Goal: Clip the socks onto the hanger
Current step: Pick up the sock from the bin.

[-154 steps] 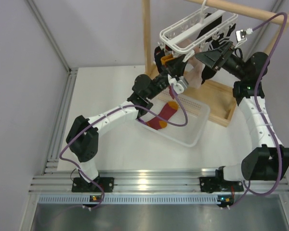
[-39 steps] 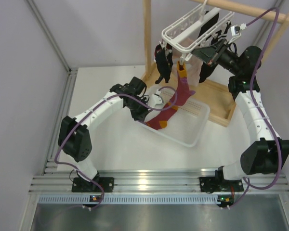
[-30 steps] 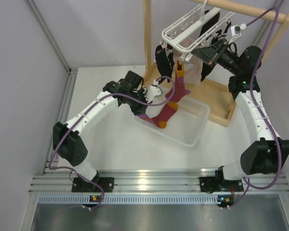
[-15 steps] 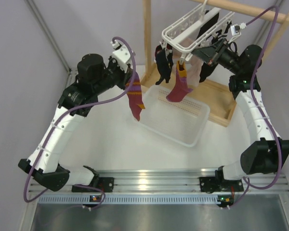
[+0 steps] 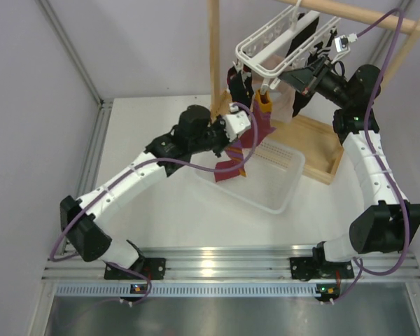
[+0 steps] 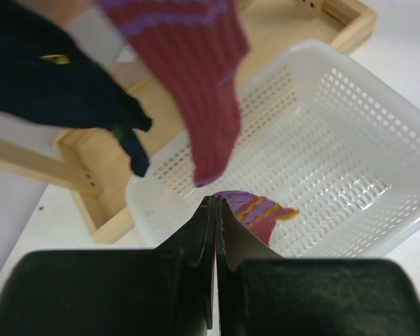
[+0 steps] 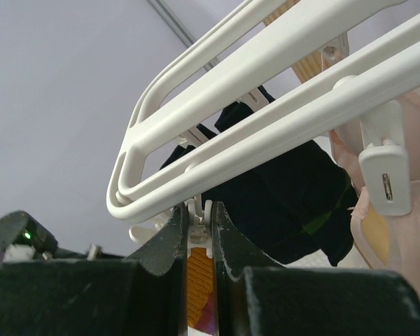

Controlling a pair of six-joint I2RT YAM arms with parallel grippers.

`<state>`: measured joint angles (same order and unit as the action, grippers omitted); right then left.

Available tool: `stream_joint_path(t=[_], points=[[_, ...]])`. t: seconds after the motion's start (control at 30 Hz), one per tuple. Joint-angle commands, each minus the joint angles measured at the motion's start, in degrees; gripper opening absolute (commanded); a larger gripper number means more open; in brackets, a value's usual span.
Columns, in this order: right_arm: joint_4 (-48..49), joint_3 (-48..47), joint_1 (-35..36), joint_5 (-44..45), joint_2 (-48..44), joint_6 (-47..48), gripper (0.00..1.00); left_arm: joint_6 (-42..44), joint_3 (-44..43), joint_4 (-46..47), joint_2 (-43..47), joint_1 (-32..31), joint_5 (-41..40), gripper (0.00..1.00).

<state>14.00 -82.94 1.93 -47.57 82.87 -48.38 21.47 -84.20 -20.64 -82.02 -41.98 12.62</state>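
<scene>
The white hanger [image 5: 266, 42] hangs from the wooden rack; its bars [image 7: 266, 63] fill the right wrist view. One maroon sock [image 5: 264, 119] with an orange cuff [image 7: 199, 280] dangles from a peg [image 7: 199, 222]. My right gripper [image 5: 281, 75] [image 7: 199, 210] is shut on that peg. Just left of the hanging sock, my left gripper [image 5: 233, 145] [image 6: 215, 203] is shut on a second maroon sock [image 5: 231, 166], whose striped part [image 6: 255, 212] shows just past the fingertips. Dark navy socks [image 5: 234, 84] [image 6: 56, 91] [image 7: 287, 189] hang on the hanger's left side.
A white slotted basket [image 5: 280, 199] [image 6: 378, 91] lies under the held sock. A pale pink garment [image 5: 283, 105] [image 7: 399, 245] hangs behind the pegs. The rack's wooden post [image 5: 213, 49] and base frame [image 5: 322, 143] stand just beyond the basket.
My left arm has swung from high at the left back to the hanger, carrying the second maroon sock down beside the hanging one. The right arm has not moved.
</scene>
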Motion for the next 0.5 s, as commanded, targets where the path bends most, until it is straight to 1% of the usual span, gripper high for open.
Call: stream_joint_path(t=[0.0, 0.07, 0.1, 0.17, 0.2, 0.27, 0.3, 0.43, 0.47], points=[[-0.11, -2.76, -0.44, -0.77, -0.96, 1.18, 0.0, 5.58, 2.37, 8.77, -3.57, -4.42, 2.05, 0.0], [-0.29, -2.93, -0.44, -0.68, -0.78, 1.45, 0.0, 7.34, 3.87, 11.76, -5.25, -5.92, 3.9, 0.0], [-0.29, -3.02, -0.53, -0.68, -0.78, 1.45, 0.0, 7.96, 4.22, 12.81, -7.35, -7.58, 4.16, 0.0], [-0.38, -3.02, -0.53, -0.68, -0.43, 1.62, 0.0, 9.81, 3.7, 13.96, -10.08, -9.34, 5.04, 0.0], [-0.38, -2.93, -0.53, -0.59, -0.43, 1.62, 0.0, 9.81, 3.35, 14.57, -12.96, -9.7, 5.48, 0.0], [-0.29, -2.85, -0.62, -0.59, -0.17, 1.62, 0.0, 9.99, 1.51, 15.63, -16.23, -10.4, 6.53, 0.0], [-0.11, -2.67, -0.7, -0.59, -0.17, 1.54, 0.0, 9.38, 0.72, 16.07, -19.38, -10.49, 6.8, 0.0], [0.15, -2.23, -0.88, -0.68, -0.08, 1.62, 0.0, 8.94, -4.2, 17.91, -25.55, -10.76, 9.7, 0.0], [0.24, -1.97, -0.88, -0.68, 0.01, 1.62, 0.0, 9.11, -4.82, 18.62, -27.21, -11.19, 10.4, 0.02]])
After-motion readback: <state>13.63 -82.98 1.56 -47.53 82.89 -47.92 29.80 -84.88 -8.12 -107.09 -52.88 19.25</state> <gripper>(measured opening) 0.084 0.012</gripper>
